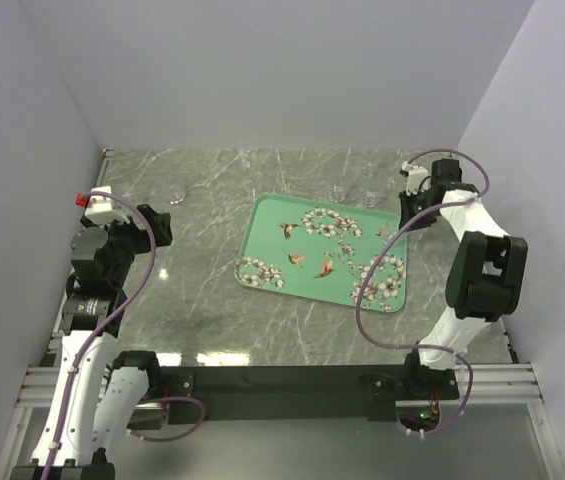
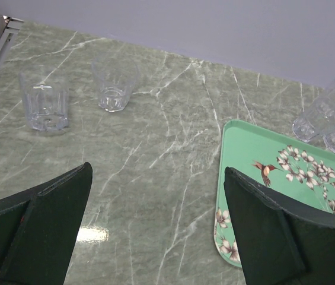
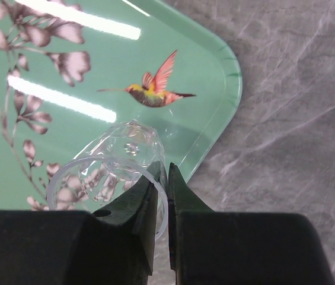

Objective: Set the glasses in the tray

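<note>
Left wrist view: what shows, left to right?
In the upper left a clear glass (image 2: 44, 104) and a second glass (image 2: 114, 89) stand upright on the marble table (image 2: 155, 136). Along the bottom, the left gripper (image 2: 155, 178) gapes wide and empty. The mint tray (image 2: 244, 148) lies at the right.
And the right wrist view?
At bottom centre the right gripper (image 3: 162, 172), jaws narrow, pinches the held glass (image 3: 120, 154) by its rim, over the tray's corner.
</note>
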Robot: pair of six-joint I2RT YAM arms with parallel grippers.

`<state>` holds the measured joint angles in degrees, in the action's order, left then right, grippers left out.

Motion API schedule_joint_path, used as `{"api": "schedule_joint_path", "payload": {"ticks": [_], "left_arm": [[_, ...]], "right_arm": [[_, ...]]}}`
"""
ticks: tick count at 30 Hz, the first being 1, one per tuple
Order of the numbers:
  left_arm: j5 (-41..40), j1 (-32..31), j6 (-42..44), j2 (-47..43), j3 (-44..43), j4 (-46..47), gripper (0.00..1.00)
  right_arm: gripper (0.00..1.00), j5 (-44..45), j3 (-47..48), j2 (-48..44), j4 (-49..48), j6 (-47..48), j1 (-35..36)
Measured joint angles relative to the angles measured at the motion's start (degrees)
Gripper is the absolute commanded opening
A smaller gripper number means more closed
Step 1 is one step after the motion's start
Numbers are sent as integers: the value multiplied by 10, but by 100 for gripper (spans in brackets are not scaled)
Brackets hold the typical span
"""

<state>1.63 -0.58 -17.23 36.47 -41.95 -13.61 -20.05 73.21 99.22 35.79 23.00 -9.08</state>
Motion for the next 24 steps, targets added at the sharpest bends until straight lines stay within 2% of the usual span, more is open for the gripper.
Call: {"api": "schedule_joint_path", "payload": {"ticks": [7, 8, 9, 10, 12, 13, 15, 16, 20, 24], "left_arm": [[0, 0, 0, 0, 0, 0, 100], [0, 0, 0, 0, 0, 0, 99], [0, 0, 0, 0, 0, 0, 100], [0, 0, 0, 0, 0, 0, 99], [0, 0, 0, 0, 0, 0, 100], [0, 0, 0, 0, 0, 0, 99], [0, 0, 0, 0, 0, 0, 99], [0, 0, 0, 0, 0, 0, 99], [0, 0, 0, 2, 0, 0, 99], [-3, 0, 0, 12, 0, 0, 100]], "right_arm": [[0, 22, 36, 58, -6, -11, 6], [3, 25, 41, 65, -7, -11, 7], [7, 27, 45, 71, -7, -12, 7], [20, 29, 48, 75, -7, -12, 7], [33, 30, 54, 80, -5, -14, 8], [45, 30, 57, 81, -5, -15, 9], [52, 30, 60, 81, -5, -14, 9], [61, 29, 63, 81, -4, -13, 9], [76, 31, 64, 74, -5, -12, 9], [78, 33, 52, 21, -8, -15, 8]]}}
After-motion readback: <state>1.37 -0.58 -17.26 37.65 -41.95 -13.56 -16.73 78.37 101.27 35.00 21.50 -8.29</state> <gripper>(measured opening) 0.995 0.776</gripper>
